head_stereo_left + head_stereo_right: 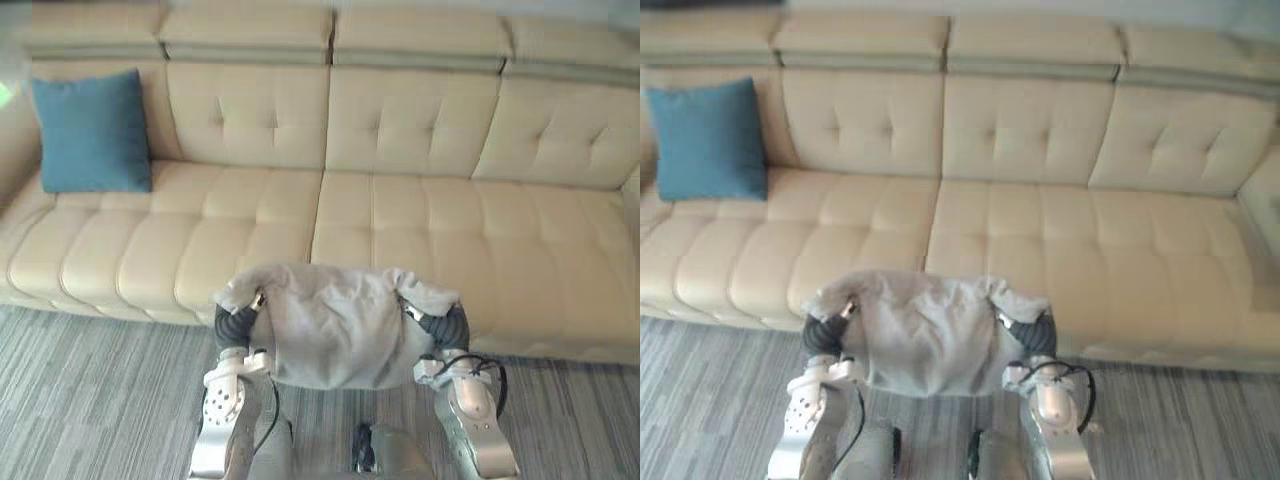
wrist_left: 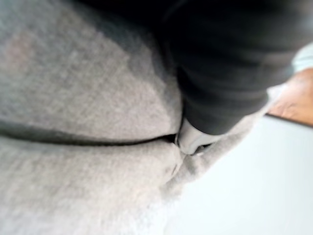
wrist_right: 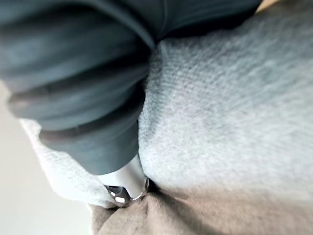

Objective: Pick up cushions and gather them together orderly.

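Looking down through the left eye view, a grey cushion [image 1: 335,325] hangs in the air just in front of a long cream sofa [image 1: 420,215]. The left hand [image 1: 232,322] grips one side of it and the right hand [image 1: 445,325] grips the other side. The cushion hangs from them by its pinched cloth, so it cannot drop to the striped floor [image 1: 90,390]. Both hands sink into the soft cloth, and they are closed on it. A blue cushion [image 1: 92,132] stands at the far left end of the sofa, leaning on the back rest, well apart from the grey one. I think the grey cushion is held up so it can be carried over and put beside the blue one.

The right eye view shows the same thing. The grey cushion sits between the two hands, and the blue cushion is far off on the left.

The left wrist view is very close. The dark cover of the left hand pushes into the grey cloth, and the cloth folds into a crease there. That tells me the hand pinches the cloth to hold it.

The right wrist view shows the right hand's dark cover pushed into the grey cloth the same way, with a dent where it presses.

I see no words, tags or labels on the cushions or the sofa.
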Motion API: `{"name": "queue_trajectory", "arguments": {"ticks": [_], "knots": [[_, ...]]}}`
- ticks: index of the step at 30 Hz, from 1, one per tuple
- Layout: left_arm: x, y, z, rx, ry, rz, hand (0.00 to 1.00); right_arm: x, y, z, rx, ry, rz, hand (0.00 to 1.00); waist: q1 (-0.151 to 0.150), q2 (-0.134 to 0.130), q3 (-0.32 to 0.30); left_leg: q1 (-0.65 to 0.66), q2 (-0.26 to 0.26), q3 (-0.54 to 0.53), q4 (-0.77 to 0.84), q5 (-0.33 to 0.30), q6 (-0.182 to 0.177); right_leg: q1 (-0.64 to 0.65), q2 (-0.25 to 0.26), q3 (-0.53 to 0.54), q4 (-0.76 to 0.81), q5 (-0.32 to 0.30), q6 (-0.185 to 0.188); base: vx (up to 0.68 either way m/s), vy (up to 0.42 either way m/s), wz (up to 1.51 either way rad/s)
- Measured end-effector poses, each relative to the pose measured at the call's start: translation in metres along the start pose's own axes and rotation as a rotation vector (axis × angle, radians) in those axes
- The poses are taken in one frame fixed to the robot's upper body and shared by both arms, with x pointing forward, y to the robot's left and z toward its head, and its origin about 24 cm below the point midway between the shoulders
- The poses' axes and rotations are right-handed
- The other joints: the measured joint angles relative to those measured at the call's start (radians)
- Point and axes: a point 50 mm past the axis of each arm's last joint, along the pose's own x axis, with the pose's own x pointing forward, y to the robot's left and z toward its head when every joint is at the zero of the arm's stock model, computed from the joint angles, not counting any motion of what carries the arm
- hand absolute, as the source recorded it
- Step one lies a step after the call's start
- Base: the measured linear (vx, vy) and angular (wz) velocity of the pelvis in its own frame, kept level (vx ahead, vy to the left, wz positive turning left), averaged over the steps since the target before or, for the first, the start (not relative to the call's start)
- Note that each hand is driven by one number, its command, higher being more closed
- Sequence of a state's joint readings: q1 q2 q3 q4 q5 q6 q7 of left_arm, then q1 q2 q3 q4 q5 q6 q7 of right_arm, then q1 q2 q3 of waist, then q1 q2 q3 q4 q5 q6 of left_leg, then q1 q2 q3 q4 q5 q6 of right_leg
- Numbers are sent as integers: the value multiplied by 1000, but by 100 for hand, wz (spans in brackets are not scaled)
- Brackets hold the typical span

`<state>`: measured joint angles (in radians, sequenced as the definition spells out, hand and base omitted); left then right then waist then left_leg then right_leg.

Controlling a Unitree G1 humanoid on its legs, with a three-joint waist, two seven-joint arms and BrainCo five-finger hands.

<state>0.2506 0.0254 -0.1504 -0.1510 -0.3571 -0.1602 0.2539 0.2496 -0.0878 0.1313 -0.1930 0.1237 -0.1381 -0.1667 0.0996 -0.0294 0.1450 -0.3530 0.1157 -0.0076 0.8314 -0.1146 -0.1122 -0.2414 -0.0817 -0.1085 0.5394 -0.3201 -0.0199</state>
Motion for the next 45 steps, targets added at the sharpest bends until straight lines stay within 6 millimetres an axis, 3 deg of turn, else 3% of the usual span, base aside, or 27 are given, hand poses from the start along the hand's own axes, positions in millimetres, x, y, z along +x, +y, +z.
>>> {"name": "queue_trajectory", "arguments": {"ticks": [2,3,5,8,10,11,12,13,15,16,18,19,20,21,23,24,25,26,29,37,40,45], "knots": [[-1,0,-1,-4,3,-2,100,1,0,4,2,-17,-1,100,8,1,-4,-65,14,39,82,55,16,33,-4,10,-40,10,-18,125,43,-6],[-2,0,-1,-3,6,-1,100,1,0,4,3,-18,-1,100,8,-1,-7,-71,13,44,70,28,20,39,-5,13,-49,15,-27,165,76,0],[-4,1,-4,-3,27,6,100,3,0,6,5,-29,-7,100,10,8,-20,-63,-12,53,-118,-57,15,77,-4,24,-101,17,-30,151,113,0],[-10,5,-8,2,50,20,100,9,2,6,2,-33,-2,100,19,16,-47,-53,-49,35,-409,-39,-10,97,-4,59,-154,15,-19,213,184,-30],[-12,6,-11,7,65,22,100,12,2,1,-7,-15,-7,100,51,37,-62,-23,-40,29,-495,22,25,111,0,91,-160,-6,18,363,330,-69],[-14,10,-12,22,76,26,100,10,3,-7,-9,28,-9,100,57,17,-72,-11,-55,54,-452,28,59,144,-14,124,-173,-19,47,415,285,-49],[-18,14,-14,37,91,32,100,4,3,-18,-15,84,-7,100,57,-21,-106,-2,-77,89,-438,-9,74,159,-46,139,-149,-8,90,451,263,-45],[-17,14,-13,40,91,31,100,3,3,-20,-15,96,-7,100,61,-31,-111,6,-82,106,-434,-17,87,142,-54,151,-90,-4,118,467,239,-34],[-15,13,-12,55,92,16,100,3,4,-22,-16,107,-10,100,56,-37,-112,85,-107,137,-448,-49,112,79,-73,169,206,72,285,439,216,-32],[-14,13,-12,56,93,15,100,3,3,-22,-17,107,-12,100,52,-36,-111,112,-112,141,-459,-52,118,73,-79,164,273,87,292,398,174,-31],[-13,12,-12,57,92,10,100,4,3,-25,-30,116,-21,100,52,-30,-107,194,-112,152,-504,-58,127,52,-87,119,419,80,277,307,111,-31],[-11,9,-10,56,81,-1,100,8,3,-29,-37,129,-32,100,52,-24,-106,257,-96,156,-551,-58,127,34,-96,54,456,60,226,308,42,-34],[-5,5,-6,60,57,-16,100,12,3,-29,-33,127,-39,100,52,-20,-104,291,-78,156,-583,-59,126,11,-97,0,427,36,178,243,18,-29],[-3,3,-4,59,47,-23,100,14,3,-29,-33,122,-41,100,51,-18,-103,298,-71,156,-588,-59,125,2,-94,-14,402,30,166,208,-61,-9],[7,-5,3,59,8,-52,100,20,-3,-24,-34,101,-65,100,27,-22,-105,302,-47,131,-583,-59,124,-15,-50,-18,108,34,131,145,-134,20],[7,-5,3,60,8,-53,100,21,-4,-25,-35,103,-69,100,21,-27,-108,301,-53,126,-580,-60,121,-7,-36,-6,38,56,119,142,-155,49],[8,-6,3,73,8,-59,100,22,-6,-26,-35,105,-103,100,4,-58,-108,304,-95,72,-566,-76,95,17,-29,47,-151,221,58,174,-185,32],[6,-10,-5,67,41,-60,100,21,-12,-28,-50,115,-118,100,9,-38,-114,316,-84,32,-572,-112,60,54,-22,40,-184,178,62,185,-176,25],[2,-13,-15,60,81,-52,100,17,-17,-32,-56,139,-133,100,11,5,-117,317,-42,7,-573,-112,58,122,19,7,-301,205,45,124,-124,8],[4,-16,-14,51,74,-59,100,17,-16,-28,-44,122,-136,100,11,8,-125,320,-55,-89,-636,-72,49,166,17,-61,-364,215,42,38,-40,30],[12,-20,-6,52,38,-52,100,31,-10,-18,-37,70,-125,100,16,14,-133,312,-67,-113,-677,-42,56,173,9,-78,-415,243,46,-16,27,21],[50,-40,27,72,-114,-77,100,79,12,19,-17,-82,-117,100,22,13,-131,260,-76,-139,-726,19,55,153,7,-108,-505,311,42,-74,7,16]]}}
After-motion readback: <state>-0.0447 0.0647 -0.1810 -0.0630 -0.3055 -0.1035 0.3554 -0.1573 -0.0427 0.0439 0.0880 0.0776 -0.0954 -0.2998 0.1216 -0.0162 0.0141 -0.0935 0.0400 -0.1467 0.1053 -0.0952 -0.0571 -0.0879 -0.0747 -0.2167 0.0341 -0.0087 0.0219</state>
